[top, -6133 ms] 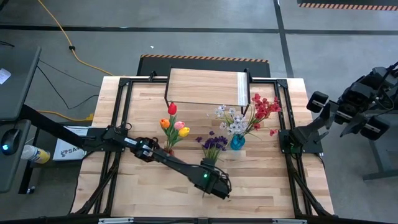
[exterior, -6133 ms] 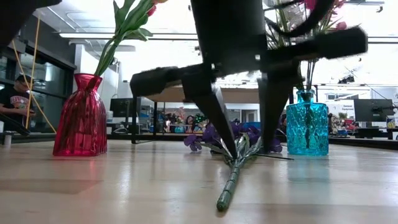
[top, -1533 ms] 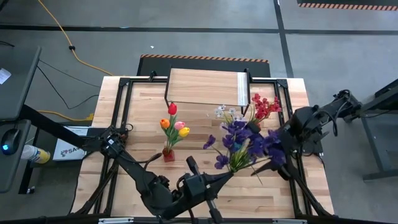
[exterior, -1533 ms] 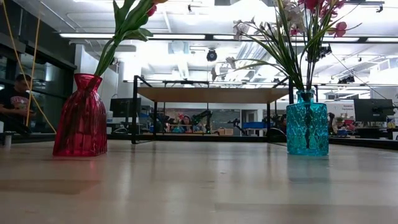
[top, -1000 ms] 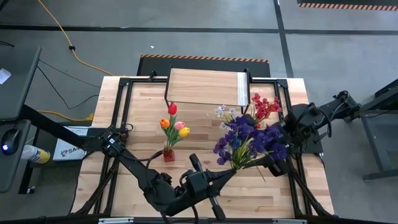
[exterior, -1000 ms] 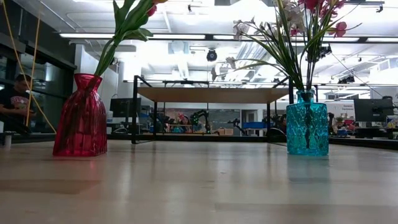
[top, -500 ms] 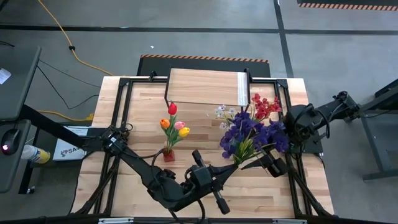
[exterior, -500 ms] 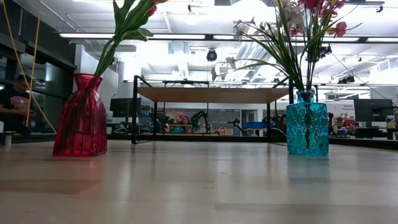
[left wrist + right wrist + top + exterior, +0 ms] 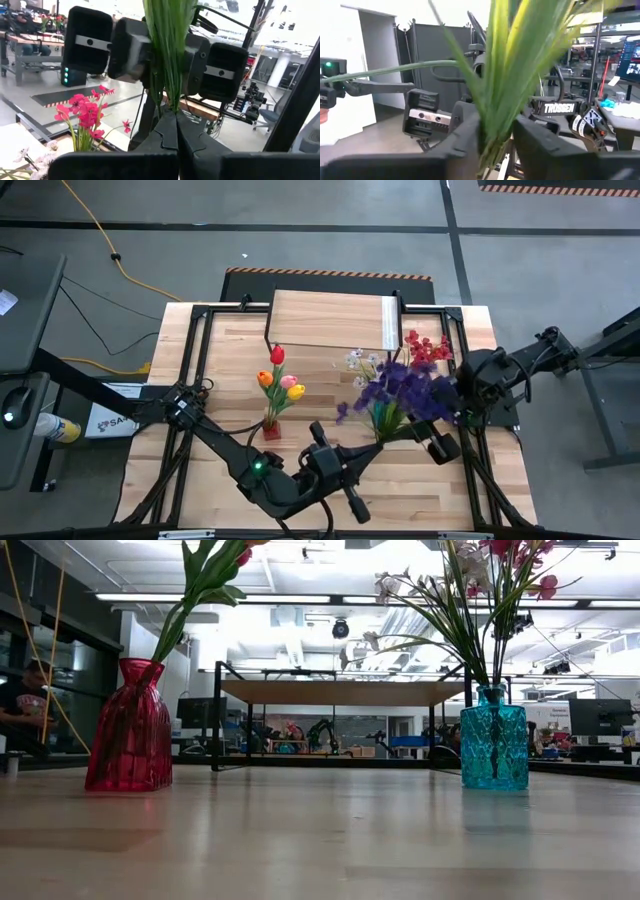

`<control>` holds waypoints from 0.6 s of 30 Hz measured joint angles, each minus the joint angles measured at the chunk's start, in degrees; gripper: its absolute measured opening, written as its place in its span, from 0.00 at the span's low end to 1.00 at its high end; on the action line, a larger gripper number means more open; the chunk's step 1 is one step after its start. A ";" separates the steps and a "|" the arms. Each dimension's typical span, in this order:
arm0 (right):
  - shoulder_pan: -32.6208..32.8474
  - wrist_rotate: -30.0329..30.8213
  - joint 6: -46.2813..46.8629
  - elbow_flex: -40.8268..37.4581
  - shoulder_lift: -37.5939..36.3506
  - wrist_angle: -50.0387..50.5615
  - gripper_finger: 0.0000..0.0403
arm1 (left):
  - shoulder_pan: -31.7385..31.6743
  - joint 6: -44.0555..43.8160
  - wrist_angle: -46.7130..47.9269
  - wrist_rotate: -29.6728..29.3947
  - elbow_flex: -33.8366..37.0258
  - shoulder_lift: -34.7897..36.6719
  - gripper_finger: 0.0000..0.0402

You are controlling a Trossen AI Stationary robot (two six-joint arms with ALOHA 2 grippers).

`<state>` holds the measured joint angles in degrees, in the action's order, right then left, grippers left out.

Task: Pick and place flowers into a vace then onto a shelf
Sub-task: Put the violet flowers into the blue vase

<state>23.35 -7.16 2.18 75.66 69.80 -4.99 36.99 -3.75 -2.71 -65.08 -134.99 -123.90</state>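
There are two vases. The red vase point(image 9: 130, 726) stands on the left of the worktop point(image 9: 230, 350) and holds four tulips point(image 9: 280, 377): one red, one orange, one pink, one yellow. The blue vase point(image 9: 493, 740) stands on the right. It holds a white spray point(image 9: 360, 363) and a red spray point(image 9: 425, 350).

There is one purple spray point(image 9: 405, 392). It is up in the air above the blue vase, and both arms are on it. The left tool point(image 9: 176, 135) comes from the near side, and its fingers are pressed tight on the bottom of the green stems point(image 9: 170, 45). The right tool point(image 9: 496, 132) has a finger on each side of the same stems, with only a small gap. I cannot tell if it is squeezing them.

There is one shelf point(image 9: 330, 320) at the far edge of the worktop, with nothing on it.

The worktop is made of light wood planks. Around it is a grey floor with a yellow cable point(image 9: 95, 230). In the low view the room is big and bright, and a person point(image 9: 20, 705) sits far off on the left.
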 joint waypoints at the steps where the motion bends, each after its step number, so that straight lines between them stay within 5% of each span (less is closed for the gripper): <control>1: 0.00 -0.02 -0.27 0.00 0.00 0.00 0.21 | 0.00 -0.05 0.03 -0.10 0.01 0.00 0.05; 5: 0.07 -0.35 -0.99 0.00 0.00 0.01 0.04 | 0.08 -0.11 0.28 -0.36 0.00 0.00 0.05; 11: 0.04 -0.91 -1.04 0.00 0.00 0.80 0.03 | 0.11 -1.08 1.64 -0.36 -0.01 0.00 0.05; 18: -0.03 -2.44 -3.25 0.00 -1.36 5.20 0.01 | 0.13 -2.56 6.02 0.48 0.00 0.00 0.29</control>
<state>23.32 -9.60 -1.07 75.66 68.44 0.21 37.12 -6.31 3.31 -64.60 -134.99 -123.90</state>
